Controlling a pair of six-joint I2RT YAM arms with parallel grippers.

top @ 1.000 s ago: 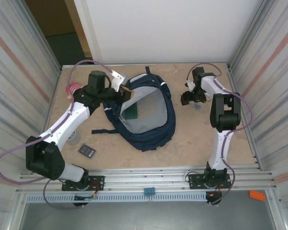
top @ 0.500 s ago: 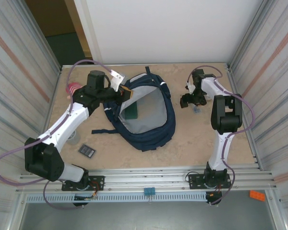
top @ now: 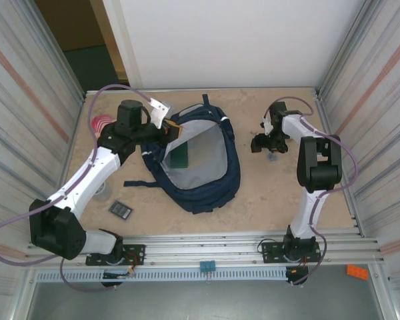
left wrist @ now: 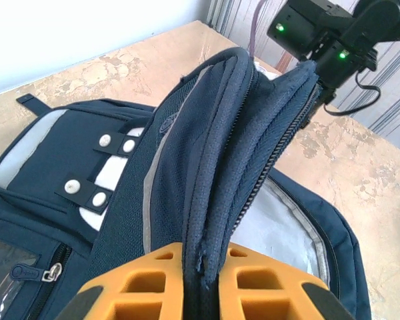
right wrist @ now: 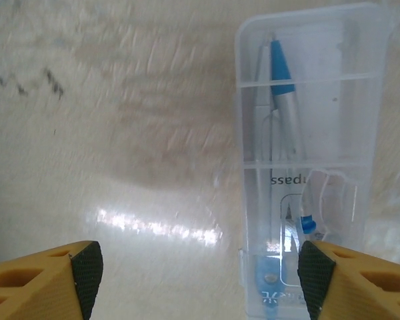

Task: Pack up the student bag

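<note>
The student bag (top: 231, 175) lies unzipped in the middle of the table, navy outside with pale grey lining showing. My left gripper (top: 174, 129) is shut on the bag's upper left rim, lifting it; in the left wrist view the orange fingers (left wrist: 147, 280) pinch the doubled navy edge (left wrist: 207, 153). Over the table at the far right, my right gripper (top: 265, 143) is open. In the right wrist view a clear plastic case (right wrist: 307, 167) with a compass and a blue pen lies flat, its near end just inside the right finger of my right gripper (right wrist: 200, 277).
A dark green flat item (top: 181, 157) lies inside the bag. A dark calculator-like slab (top: 121, 209) and a small clear round thing (top: 101, 192) lie near the left arm. A pink and red object (top: 101, 124) sits at the far left. Ribbed metal walls close both sides.
The left arm has drawn the bag's rim a little left, and the bag has shifted with it. The right gripper has moved slightly nearer beside the clear case.
</note>
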